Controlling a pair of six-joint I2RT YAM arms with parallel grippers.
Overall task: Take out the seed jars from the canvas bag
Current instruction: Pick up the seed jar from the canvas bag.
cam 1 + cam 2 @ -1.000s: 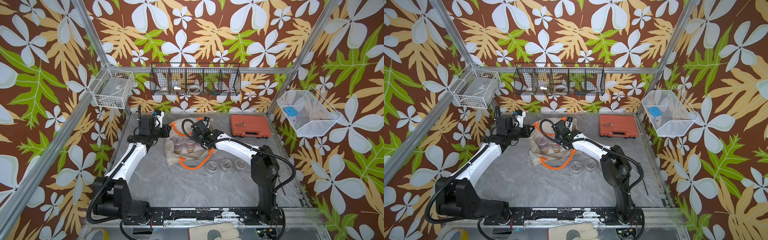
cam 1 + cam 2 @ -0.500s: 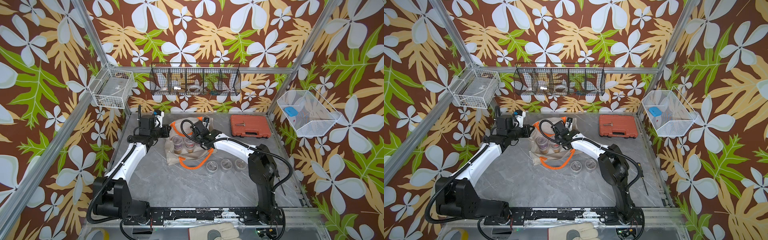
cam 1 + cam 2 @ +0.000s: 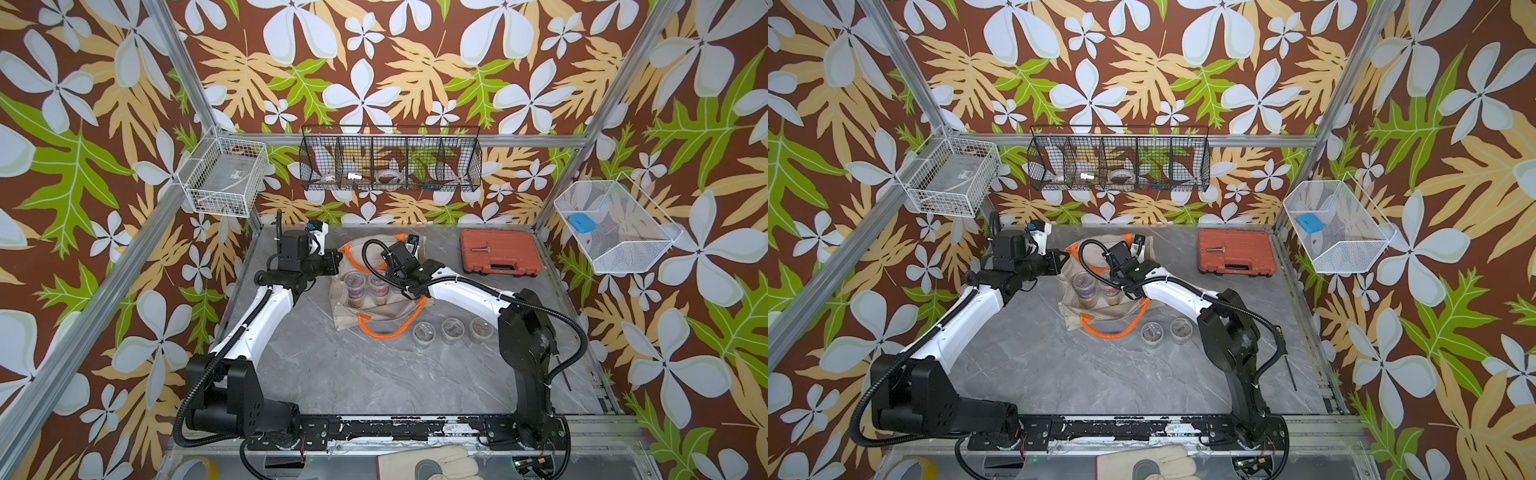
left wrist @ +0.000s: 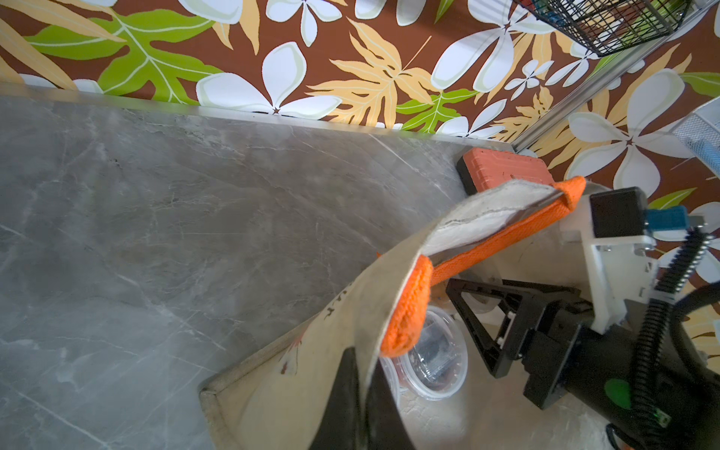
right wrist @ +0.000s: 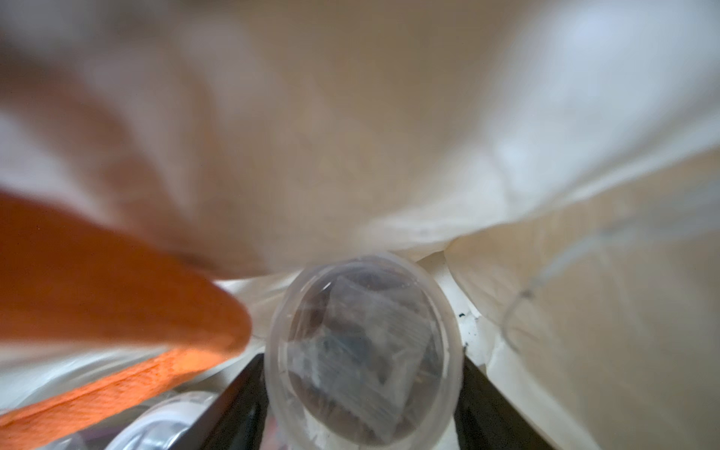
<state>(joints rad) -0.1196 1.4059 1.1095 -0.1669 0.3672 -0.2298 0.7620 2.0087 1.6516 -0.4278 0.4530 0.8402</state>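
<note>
The canvas bag (image 3: 374,311) lies far-centre on the bench (image 3: 332,374). The left hand (image 4: 360,374) is pinched tight on its lifted rim. Inside the bag, the right hand (image 5: 360,366) grips a seed jar (image 5: 362,331). Two other seed jars (image 3: 354,286) show in its mouth. Three seed jars (image 3: 452,330) stand just right of the bag.

A grey marbled worktop (image 3: 353,374) carries an orange-red tool case (image 3: 500,251) at its back right, shut, a small metal bit (image 3: 480,249) lying on the lid. On the back wall hangs a black wire basket (image 3: 390,164); a white wire basket (image 3: 226,176) hangs left, and a white mesh basket (image 3: 615,228) holding a blue thing (image 3: 582,222) hangs right. A pale glove (image 3: 428,463) lies at the front edge.
</note>
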